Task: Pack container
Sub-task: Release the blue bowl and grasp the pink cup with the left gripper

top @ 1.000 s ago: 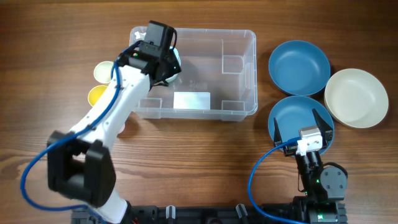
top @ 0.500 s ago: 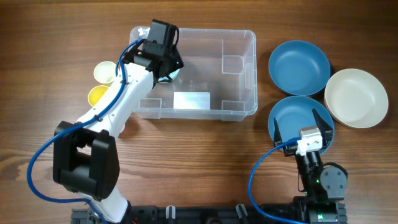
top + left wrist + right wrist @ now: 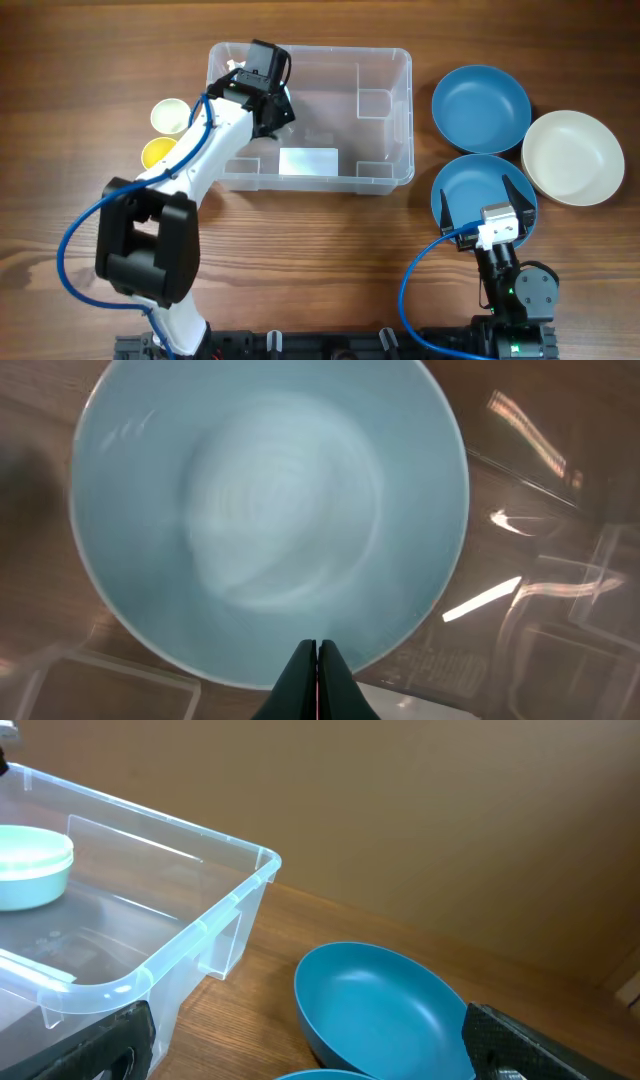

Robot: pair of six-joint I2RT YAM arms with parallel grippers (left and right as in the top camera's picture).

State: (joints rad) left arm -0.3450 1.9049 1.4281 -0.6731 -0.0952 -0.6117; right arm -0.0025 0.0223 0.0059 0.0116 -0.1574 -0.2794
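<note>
Wooden desk (image 3: pixel 300 240) carried clear container (image 3: pixel 405 110) at rear centre. Left hand (image 3: pixel 316 650) hung inside its left end, fingers pressed together above pale teal bowl (image 3: pixel 260 510). Right hand (image 3: pixel 483 196) stood spread over nearer blue bowl (image 3: pixel 462 178).

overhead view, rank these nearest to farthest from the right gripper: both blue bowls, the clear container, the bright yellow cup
1. near blue bowl, directly beneath the open right gripper, front right
2. far blue bowl, just beyond the first, back right
3. container, mid-table, off to the left
4. bright yellow cup, past the container's left end
</note>
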